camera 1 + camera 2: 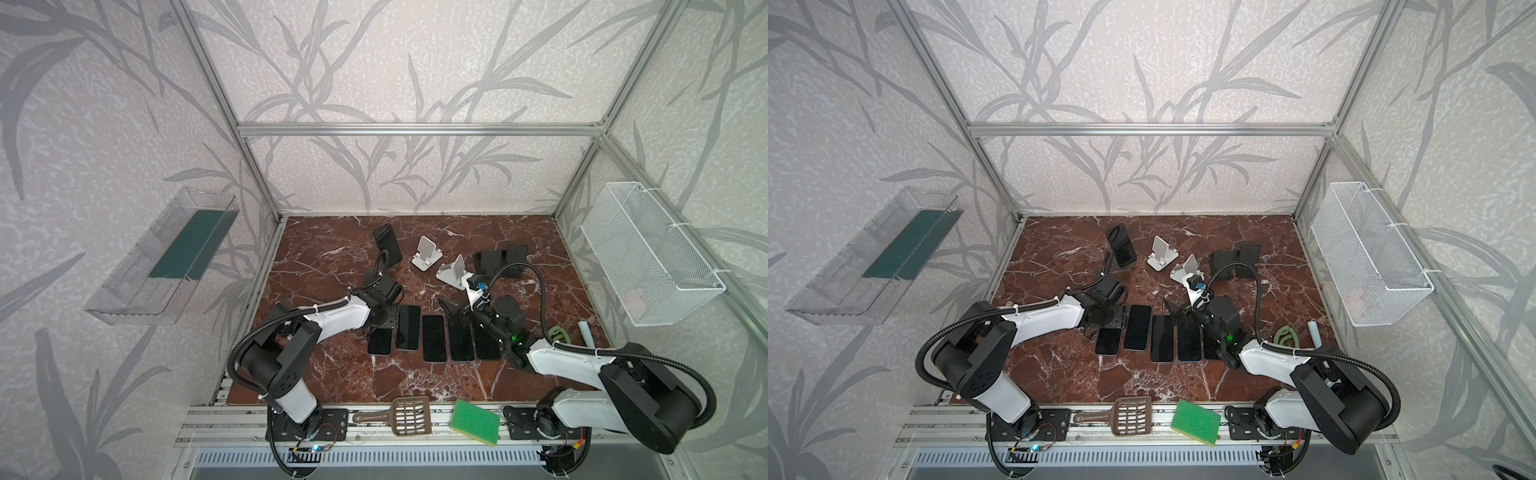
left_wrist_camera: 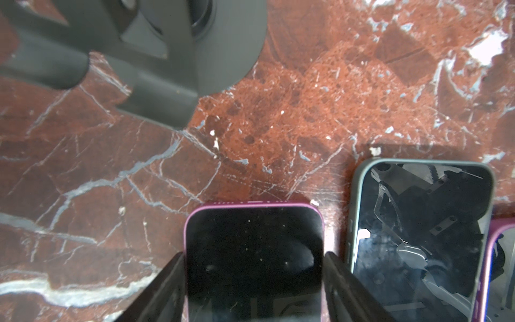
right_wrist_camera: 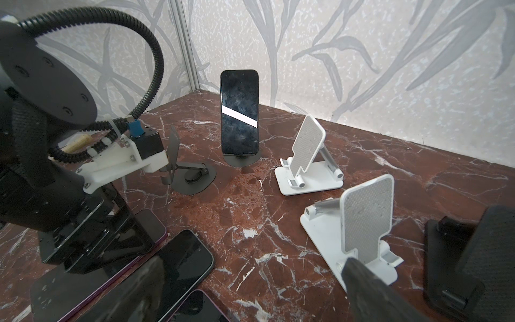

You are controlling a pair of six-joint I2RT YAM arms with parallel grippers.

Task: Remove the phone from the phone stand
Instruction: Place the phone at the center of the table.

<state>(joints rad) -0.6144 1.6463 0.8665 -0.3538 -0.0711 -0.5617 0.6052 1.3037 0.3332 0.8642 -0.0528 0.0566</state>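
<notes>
- Left wrist view: the left gripper (image 2: pixel 254 255) straddles a purple-cased phone (image 2: pixel 253 281) lying on the marble table (image 2: pixel 278 111). Its fingers (image 2: pixel 167 284) are pressed to both long edges, with no gap showing.
- Just beside it, a row of phones (image 1: pixel 434 338) lies flat, four more in line. By the look of it, these are already off their stands.
- The right gripper (image 1: pixel 455 313) hovers over that row's other end, jaws spread wide and empty.
- Beyond both grippers, two white stands (image 1: pixel 426 254) and one dark stand (image 3: pixel 192 175) are bare.
- Farther out from the left gripper, a black phone (image 1: pixel 387 246) is upright on its round stand (image 3: pixel 242 163), so at least one removal is left.
- The black stands (image 1: pixel 490 262) beyond the right gripper are too dark to tell whether they hold a phone.
</notes>
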